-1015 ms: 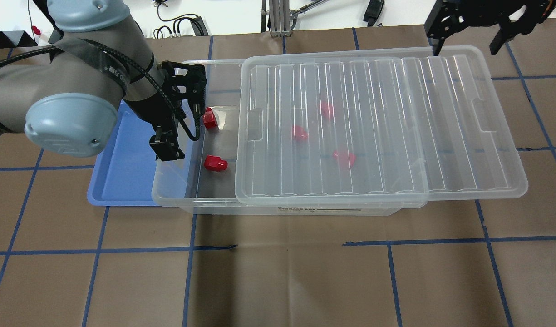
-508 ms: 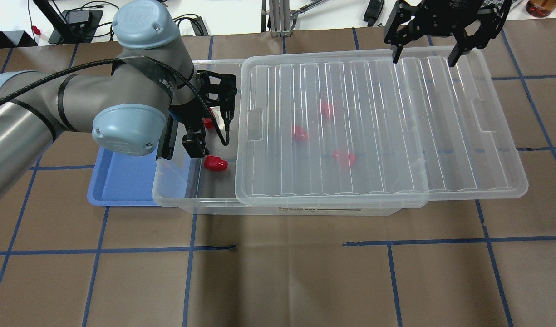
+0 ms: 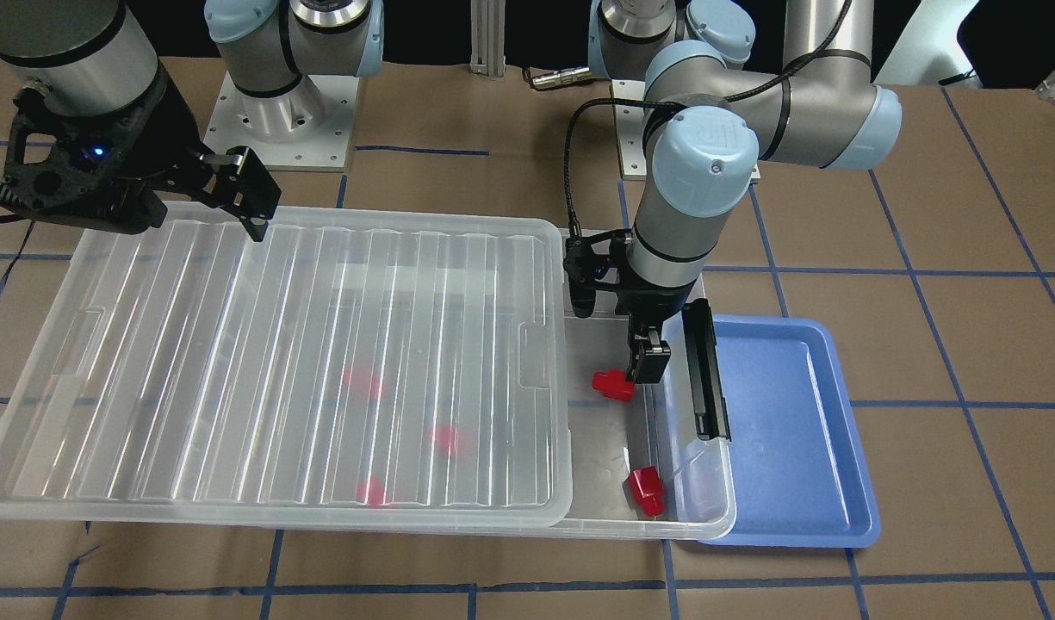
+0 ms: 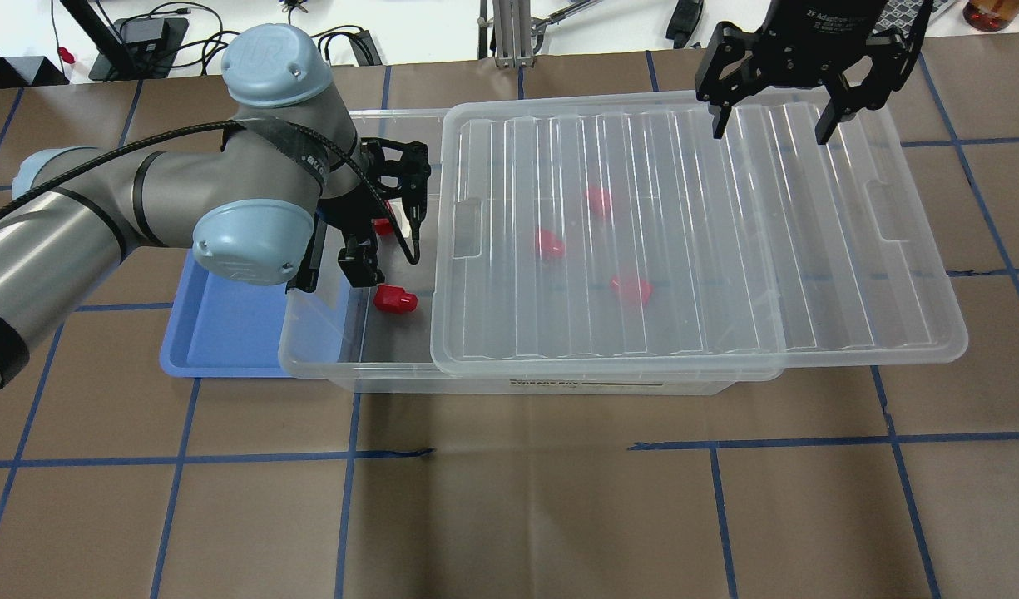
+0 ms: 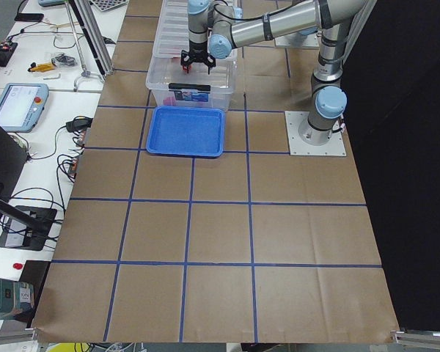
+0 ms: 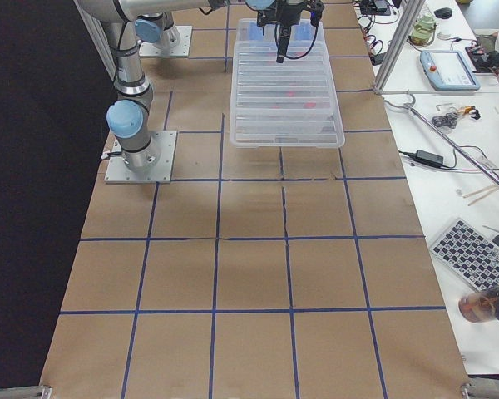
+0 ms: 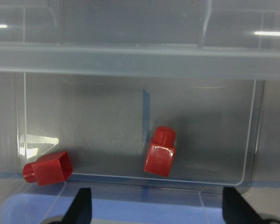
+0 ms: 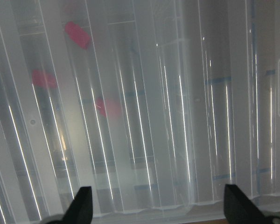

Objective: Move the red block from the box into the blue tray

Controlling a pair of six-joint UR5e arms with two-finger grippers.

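Note:
The clear box (image 4: 326, 366) has its ribbed lid (image 4: 725, 249) slid to the right, so its left end is uncovered. Two red blocks lie there: one (image 4: 394, 299) (image 3: 611, 385) (image 7: 159, 153) and one (image 4: 383, 225) (image 3: 646, 491) (image 7: 47, 168) half hidden by the arm. Three more (image 4: 549, 244) show blurred under the lid. My left gripper (image 4: 388, 266) (image 3: 613, 343) (image 7: 158, 210) is open and empty, well above the first block. The blue tray (image 4: 226, 333) (image 3: 794, 430) lies against the box's left end. My right gripper (image 4: 771, 125) (image 8: 158, 210) is open and empty above the lid's far edge.
The box's black latch bar (image 3: 704, 370) stands on the short end between the opening and the tray. The lid overhangs the box on the right. Brown paper with blue tape lines (image 4: 509, 499) covers the table. Cables and gear (image 4: 334, 42) lie past the far edge.
My left arm has shifted slightly right over the box's uncovered end. My right gripper has come in from the far right to the lid's far edge.

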